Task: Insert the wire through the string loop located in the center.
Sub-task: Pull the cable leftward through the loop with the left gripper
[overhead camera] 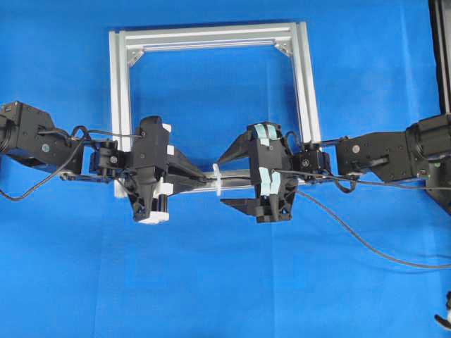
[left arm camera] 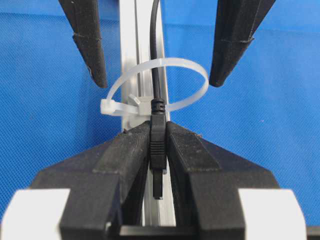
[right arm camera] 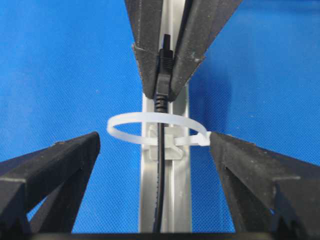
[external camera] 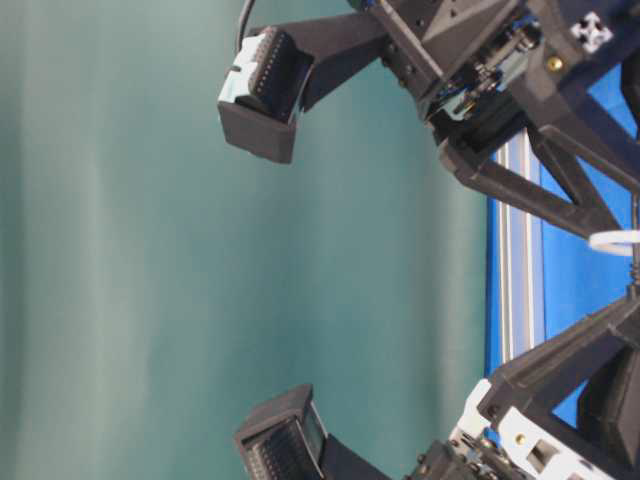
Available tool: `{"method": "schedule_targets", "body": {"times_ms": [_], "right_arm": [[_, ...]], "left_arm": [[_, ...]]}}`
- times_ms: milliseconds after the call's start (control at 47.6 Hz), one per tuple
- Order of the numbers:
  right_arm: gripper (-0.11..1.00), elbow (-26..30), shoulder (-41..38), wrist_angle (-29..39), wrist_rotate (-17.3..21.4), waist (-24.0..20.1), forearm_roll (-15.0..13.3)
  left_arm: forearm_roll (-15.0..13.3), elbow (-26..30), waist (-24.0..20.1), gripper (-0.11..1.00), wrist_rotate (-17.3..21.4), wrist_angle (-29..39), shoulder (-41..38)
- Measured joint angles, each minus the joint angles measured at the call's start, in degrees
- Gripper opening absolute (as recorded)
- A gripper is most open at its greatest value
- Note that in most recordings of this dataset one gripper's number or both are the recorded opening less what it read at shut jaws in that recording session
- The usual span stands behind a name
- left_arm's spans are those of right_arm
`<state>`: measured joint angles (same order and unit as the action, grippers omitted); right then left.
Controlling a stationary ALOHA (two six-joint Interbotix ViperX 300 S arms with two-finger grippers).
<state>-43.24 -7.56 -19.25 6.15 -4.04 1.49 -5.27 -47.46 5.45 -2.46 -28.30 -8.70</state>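
The wire (left arm camera: 156, 55) is a thin black cable that passes through the white string loop (left arm camera: 160, 85) on the silver frame's (overhead camera: 211, 35) near bar. My left gripper (left arm camera: 157, 129) is shut on the wire's dark plug (left arm camera: 157, 145), just on its side of the loop. My right gripper (right arm camera: 155, 142) is open, its fingertips wide apart on either side of the string loop (right arm camera: 155, 120), touching nothing. The wire (right arm camera: 160, 190) runs along the bar between them. From overhead, the left gripper (overhead camera: 208, 179) and right gripper (overhead camera: 223, 182) face each other at the string loop (overhead camera: 218, 179).
The wire (overhead camera: 366, 246) trails off to the right over the blue cloth. The frame's other three bars lie behind the grippers. A dark post (overhead camera: 440, 56) stands at the right edge, and a small black object (overhead camera: 444, 317) sits in the bottom right corner.
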Motion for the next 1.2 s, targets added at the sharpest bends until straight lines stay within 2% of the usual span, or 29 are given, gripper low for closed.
{"method": "schedule_targets", "body": {"times_ms": [168, 315, 630, 945, 1196], "right_arm": [[0.94, 0.00, 0.09, 0.00, 0.00, 0.00, 0.00], [0.94, 0.00, 0.00, 0.00, 0.00, 0.00, 0.09], [0.94, -0.70, 0.09, -0.09, 0.00, 0.00, 0.00], [0.94, -0.88, 0.09, -0.09, -0.18, 0.09, 0.09], [0.94, -0.88, 0.09, 0.00, -0.26, 0.09, -0.09]], "left_arm": [[0.00, -0.35, 0.00, 0.09, 0.00, 0.00, -0.09], [0.09, -3.16, 0.00, 0.09, 0.00, 0.00, 1.58], [0.09, -13.01, 0.09, 0.09, 0.00, 0.00, 10.28], [0.09, -24.96, 2.20, 0.09, 0.09, 0.00, 21.71], [0.09, -29.88, 2.37, 0.09, 0.09, 2.29, 29.53]]}}
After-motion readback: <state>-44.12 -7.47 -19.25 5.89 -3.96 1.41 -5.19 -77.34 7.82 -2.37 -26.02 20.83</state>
